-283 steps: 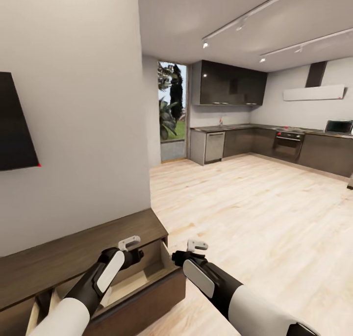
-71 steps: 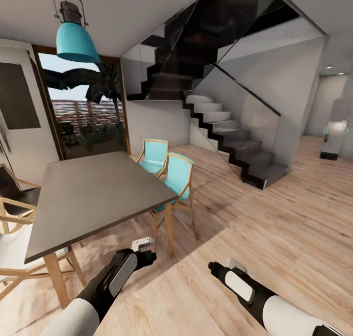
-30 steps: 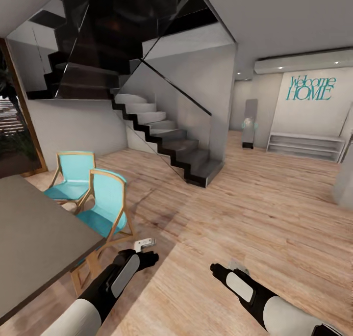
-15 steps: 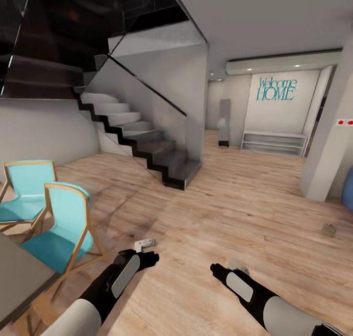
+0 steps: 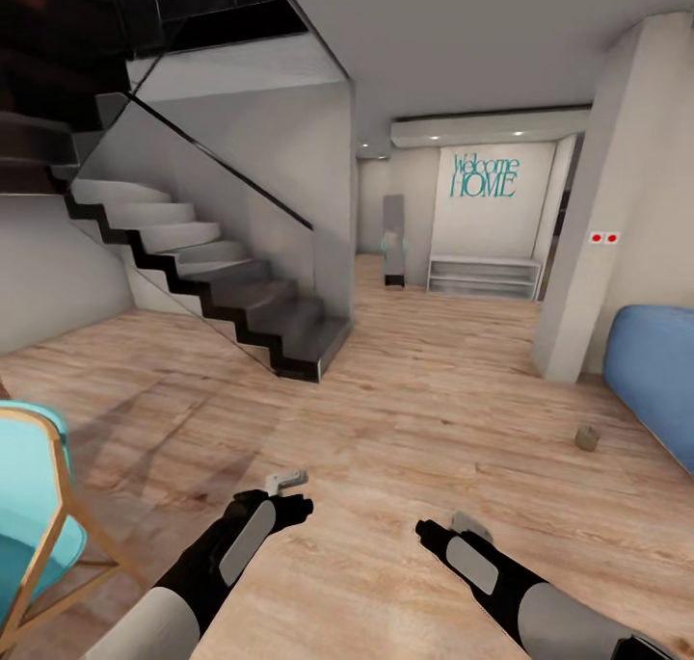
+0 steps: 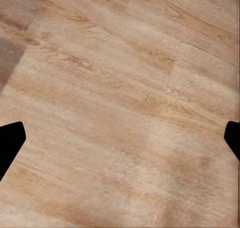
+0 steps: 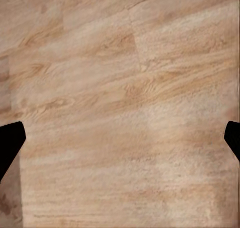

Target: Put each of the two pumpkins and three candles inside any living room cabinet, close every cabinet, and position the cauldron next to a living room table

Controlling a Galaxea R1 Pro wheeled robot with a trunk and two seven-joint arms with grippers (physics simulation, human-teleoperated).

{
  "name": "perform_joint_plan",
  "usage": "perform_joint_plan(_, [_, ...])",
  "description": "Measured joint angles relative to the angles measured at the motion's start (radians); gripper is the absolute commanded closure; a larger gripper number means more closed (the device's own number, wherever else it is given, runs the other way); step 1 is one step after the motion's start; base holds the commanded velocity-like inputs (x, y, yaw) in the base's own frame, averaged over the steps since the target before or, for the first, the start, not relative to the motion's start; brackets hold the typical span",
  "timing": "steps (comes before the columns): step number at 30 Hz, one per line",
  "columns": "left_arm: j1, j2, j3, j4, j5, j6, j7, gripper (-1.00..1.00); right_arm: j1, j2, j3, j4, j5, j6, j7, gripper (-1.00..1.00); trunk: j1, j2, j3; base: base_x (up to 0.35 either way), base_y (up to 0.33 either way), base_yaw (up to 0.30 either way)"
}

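Observation:
A small tan-beige stub, seemingly one candle (image 5: 586, 437), stands on the wood floor at the right, just in front of a blue sofa (image 5: 658, 376). My left gripper (image 5: 297, 501) and right gripper (image 5: 424, 530) hang low over bare floor, well short of the candle. In the left wrist view the left gripper (image 6: 120, 143) is open, its dark fingertips (image 6: 10, 140) far apart with only floorboards between them. The right gripper (image 7: 120, 143) is open in the same way, its fingertips (image 7: 10, 140) wide apart. The pumpkins, cabinet, cauldron and table are out of view.
A dark staircase (image 5: 222, 299) with a glass side rises at the left. A teal chair (image 5: 29, 506) sits at the near left edge. A white pillar (image 5: 598, 217) stands at the right, and a pale low shelf rack (image 5: 484, 277) lies under the far wall lettering.
The whole view has swung to the right: the dining table and one teal chair slid out at the left, the blue sofa came in. Both arms hold the same pose.

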Motion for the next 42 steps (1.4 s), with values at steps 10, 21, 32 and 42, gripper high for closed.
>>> perform_joint_plan(10, [0.000, 0.000, 0.000, -0.001, -0.001, 0.000, 0.001, -1.00, 0.000, 0.000, 0.000, 0.000, 0.000, 0.001, 0.000, -1.00, 0.000, 0.000, 0.000, 0.323, -0.121, -0.291])
perform_joint_plan(21, [0.000, 0.001, 0.001, -0.002, -0.001, 0.000, 0.001, -1.00, 0.000, 0.000, 0.000, 0.000, 0.000, 0.001, 0.000, -1.00, 0.000, 0.000, 0.000, 0.323, -0.111, -0.291])
perform_joint_plan(32, [0.000, 0.001, 0.001, -0.001, -0.001, 0.000, 0.001, -1.00, 0.000, 0.000, 0.000, 0.000, 0.000, 0.000, -0.001, -1.00, 0.000, 0.000, 0.000, 0.323, -0.056, -0.275])
perform_joint_plan(42, [0.000, 0.001, 0.002, -0.002, 0.000, 0.000, 0.001, -1.00, 0.000, 0.000, 0.000, 0.000, 0.001, 0.000, -0.001, -1.00, 0.000, 0.000, 0.000, 0.329, -0.001, -0.024])
